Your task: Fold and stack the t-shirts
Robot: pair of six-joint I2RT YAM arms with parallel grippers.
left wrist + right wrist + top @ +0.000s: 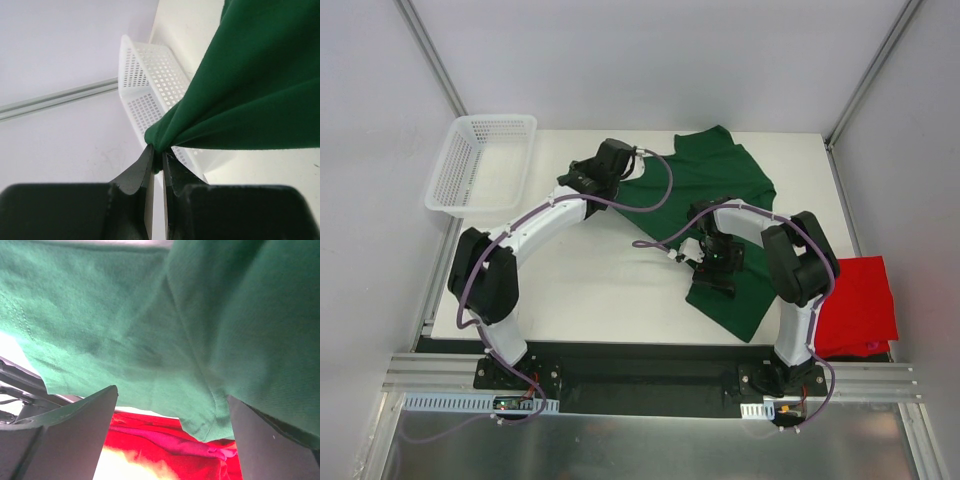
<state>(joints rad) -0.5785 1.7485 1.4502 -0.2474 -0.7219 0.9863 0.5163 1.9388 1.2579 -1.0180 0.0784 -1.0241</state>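
Observation:
The dark green t-shirt (720,180) lies spread and rumpled across the right half of the table. My left gripper (625,165) is shut on its left edge; in the left wrist view a bunched fold of green cloth (250,90) is pinched at the tips of the gripper (157,156) and lifted off the table. My right gripper (713,268) stands open over the shirt's near part. In the right wrist view green fabric (200,315) hangs between the wide-apart fingers (75,435), a hemmed corner beside the right one. The red t-shirt (855,305) lies folded flat at the table's right edge, also seen beneath as red cloth (175,455).
A white mesh basket (495,120) stands at the table's far left corner, to the left of the left gripper, and shows as a basket (150,85) in the left wrist view. Bare white tabletop (590,280) lies between the arms. Frame posts and grey walls enclose the table.

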